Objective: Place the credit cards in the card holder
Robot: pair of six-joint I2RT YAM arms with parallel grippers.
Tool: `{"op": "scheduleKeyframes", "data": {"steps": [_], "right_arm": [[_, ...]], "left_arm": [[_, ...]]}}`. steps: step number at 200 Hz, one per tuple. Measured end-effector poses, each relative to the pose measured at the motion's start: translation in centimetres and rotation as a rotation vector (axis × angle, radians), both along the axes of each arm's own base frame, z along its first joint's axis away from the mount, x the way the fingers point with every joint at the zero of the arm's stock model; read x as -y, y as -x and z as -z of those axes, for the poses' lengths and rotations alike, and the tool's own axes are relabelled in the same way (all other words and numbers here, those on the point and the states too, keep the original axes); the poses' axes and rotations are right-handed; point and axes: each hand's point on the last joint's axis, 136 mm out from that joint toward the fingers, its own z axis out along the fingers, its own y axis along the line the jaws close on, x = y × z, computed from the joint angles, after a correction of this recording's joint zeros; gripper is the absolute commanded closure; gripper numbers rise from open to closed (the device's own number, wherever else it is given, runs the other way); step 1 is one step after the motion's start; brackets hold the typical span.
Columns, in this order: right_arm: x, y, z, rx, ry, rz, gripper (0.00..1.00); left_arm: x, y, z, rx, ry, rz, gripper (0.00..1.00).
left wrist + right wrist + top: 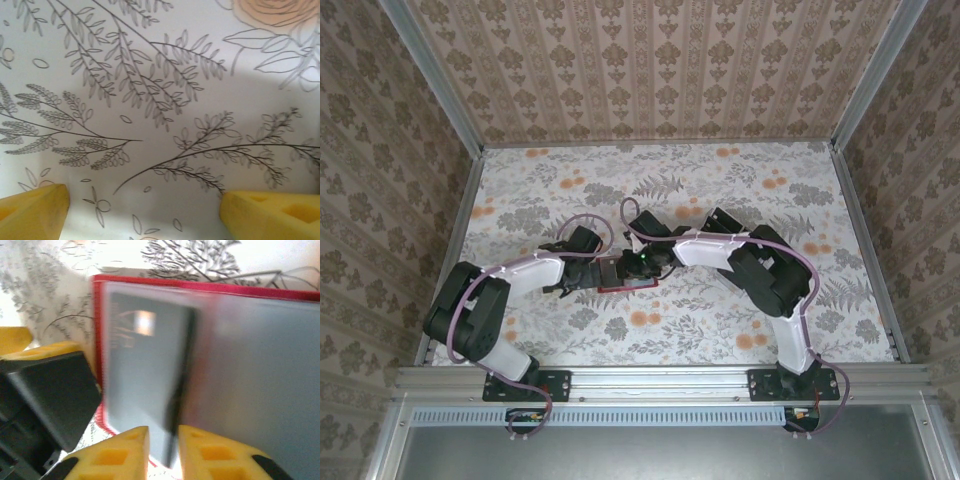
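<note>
floral table [720, 190], arms [535, 270] bent inward, r gripper [163, 435] loose astride card [147, 375]

Light is bright and even, the right wrist view blurred, soft shadow dimming the table [150, 165].

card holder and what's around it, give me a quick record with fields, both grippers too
card holder: red, lying open on the table cover, clear sleeves facing up
credit card: dark, lying over the holder's left sleeve; image blurred, so cannot tell if it is fully tucked in
right gripper: fingers close on either side of the card's near edge; gripping or letting go, cannot tell
left gripper: open wide, nothing between the fingers, low over bare cover
table cover: pale, leaf and flower print
</note>
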Motion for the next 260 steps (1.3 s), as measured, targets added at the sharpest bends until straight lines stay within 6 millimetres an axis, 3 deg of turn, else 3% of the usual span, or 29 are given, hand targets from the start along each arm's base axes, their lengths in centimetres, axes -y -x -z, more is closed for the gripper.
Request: {"op": "scheduleKeyframes", "data": {"steps": [35,69,105,132,208,260], "right_arm": [[0.2,-0.4,-3.7,0.069,-0.032,-0.019,0.55],[1.5,-1.8,-5.6,0.136,0.0,-0.024,0.49],[3.7,-2.8,-4.9,0.168,0.104,-0.032,0.45],[4.2,-3.5,-4.3,0.191,0.151,-0.048,0.45],[5.3,-3.5,0.0,0.152,0.267,-0.088,0.45],[5.1,-3.5,0.5,0.137,0.256,-0.082,0.45]], "left_arm": [[1.1,-0.3,-1.3,0.025,0.08,0.025,0.0],[0.1,-1.3,-3.4,0.084,0.121,0.004,0.0],[0.2,-1.7,-5.2,0.132,0.163,0.028,0.0],[1.0,-1.8,-5.8,0.136,0.2,0.05,0.0],[4.3,-1.7,-4.9,0.098,0.23,0.124,0.0],[5.6,-1.5,-4.9,0.107,0.246,0.148,0.0]]}}
